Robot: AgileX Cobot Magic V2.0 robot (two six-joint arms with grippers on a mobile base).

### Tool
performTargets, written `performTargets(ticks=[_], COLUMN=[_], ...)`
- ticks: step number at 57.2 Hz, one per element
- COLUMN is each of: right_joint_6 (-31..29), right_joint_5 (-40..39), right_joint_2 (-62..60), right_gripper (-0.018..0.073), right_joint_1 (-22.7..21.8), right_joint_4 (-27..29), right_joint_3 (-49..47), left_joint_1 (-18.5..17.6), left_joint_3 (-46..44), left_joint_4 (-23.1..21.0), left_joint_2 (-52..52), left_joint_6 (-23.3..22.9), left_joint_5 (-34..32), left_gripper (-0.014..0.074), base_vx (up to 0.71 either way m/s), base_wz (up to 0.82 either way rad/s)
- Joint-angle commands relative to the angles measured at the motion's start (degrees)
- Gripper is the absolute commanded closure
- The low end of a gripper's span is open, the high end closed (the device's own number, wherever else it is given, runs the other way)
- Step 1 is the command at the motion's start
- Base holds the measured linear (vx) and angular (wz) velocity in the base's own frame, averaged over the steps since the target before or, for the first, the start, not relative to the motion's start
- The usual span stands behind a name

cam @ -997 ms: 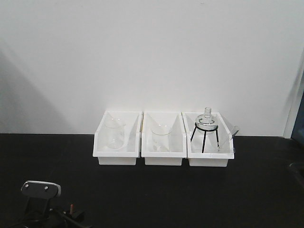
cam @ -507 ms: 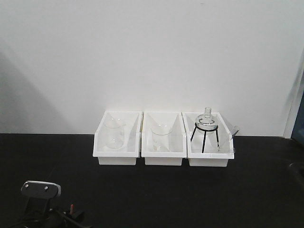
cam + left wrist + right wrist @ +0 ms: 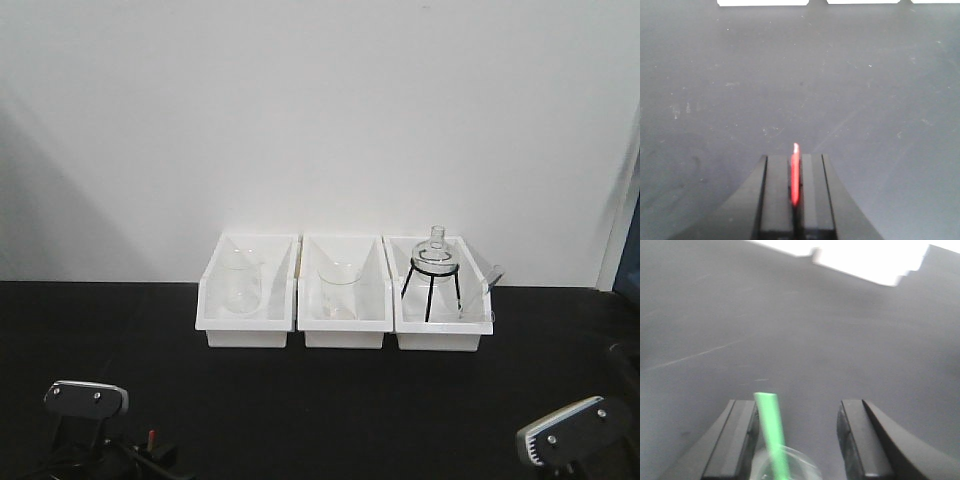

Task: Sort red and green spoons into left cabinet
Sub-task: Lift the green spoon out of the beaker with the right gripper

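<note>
Pickup looks half done: left hand [image 3: 795,160] clamped on red spoon [image 3: 795,180] over near-left corner of the table [image 3: 300,400]; right hand [image 3: 797,405], spread open, straddles green spoon [image 3: 769,425] standing in a cup [image 3: 790,462]; next I'd close right, then seek the unseen cabinet.

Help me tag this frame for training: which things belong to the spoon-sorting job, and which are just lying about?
Job: red spoon, clamped in the left hand; green spoon, between the parted fingers of the right hand. The cabinet is not in view.
Lying about: three white bins; glass beakers in two; flask on black tripod in the third.
</note>
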Motion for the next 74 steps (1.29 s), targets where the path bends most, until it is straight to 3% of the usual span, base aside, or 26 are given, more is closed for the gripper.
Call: performTargets(ticks=[1,34,43,62,74], right_joint_6=[-0.76,-0.62,-0.62,-0.56,-0.56], right_joint_5=[-6.75,-16.88,-17.89,-17.82,-17.82], right_joint_2=[1.39,12.98,13.87,13.87,12.33], right_gripper=[0.0143,0.0160,0.0263,0.0571,0.0570], right_joint_1=[0.55,0.55,0.55,0.55,0.55], right_joint_4=[-0.52,-0.52,-0.52,-0.52,-0.52], right_joint_3=[-1.95,-1.95,-1.95,-1.95,-1.95], left_joint_1=[-0.23,-0.23,-0.23,-0.23,-0.18], left_joint_3=[-1.60,-1.60,-1.60,-1.60,-1.60], left_joint_4=[-0.27,-0.27,-0.27,-0.27,-0.27], left_joint_2=[-1.99,-1.99,-1.99,-1.99,-2.68], left_joint_6=[-0.42,-0.42,-0.42,-0.14,0.16], left_joint_5=[-3.72,-3.72,-3.72,-3.71,-3.65], left_gripper=[0.0594,0.0594,0.0594,0.0594,0.0594], base_vx=[0.00,0.00,0.00,0.00,0.00], base_wz=[0.00,0.00,0.00,0.00,0.00])
